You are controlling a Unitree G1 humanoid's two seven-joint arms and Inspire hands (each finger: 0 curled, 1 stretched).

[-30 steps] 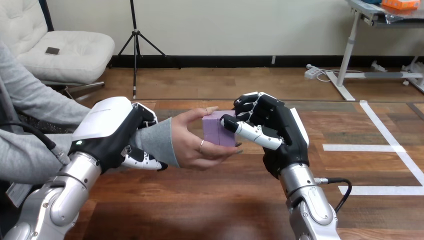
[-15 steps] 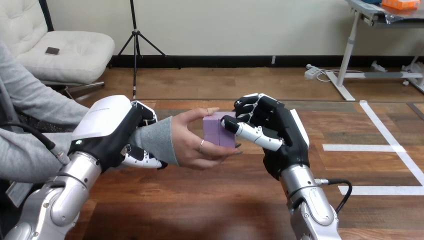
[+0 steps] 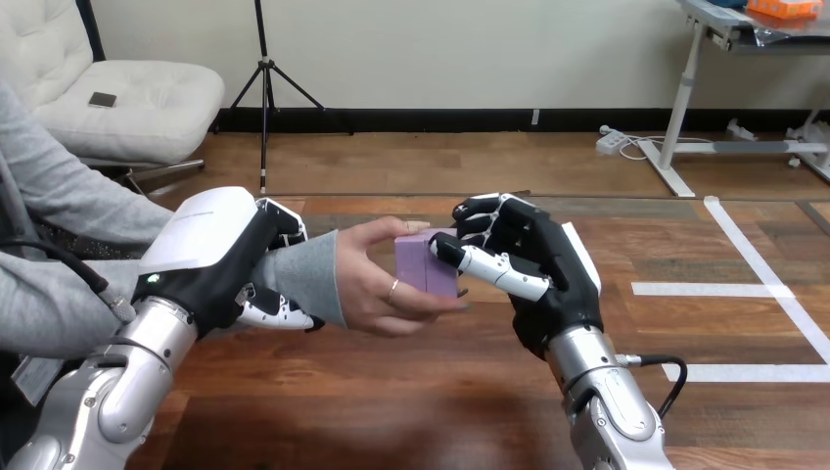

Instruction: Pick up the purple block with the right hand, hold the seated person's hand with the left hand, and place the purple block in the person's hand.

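Table (image 3: 391, 401) below: right hand (image 3: 536, 262) pinches purple block (image 3: 419, 272), partly hidden by person's hand (image 3: 370, 289); left hand (image 3: 217, 257) curls round the wrist (image 3: 308, 274).

You have open bench (image 3: 391, 392) along the near edge and right of the right hand (image 3: 533, 264). Between it and the left hand (image 3: 210, 259), the person's hand (image 3: 377, 284) and purple block (image 3: 426, 264) bar passage.

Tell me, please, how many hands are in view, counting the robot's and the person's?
3. The robot's left hand curls round the person's sleeved wrist; the person's hand cups the purple block; the robot's right hand pinches that block from the right. Another may be hidden.
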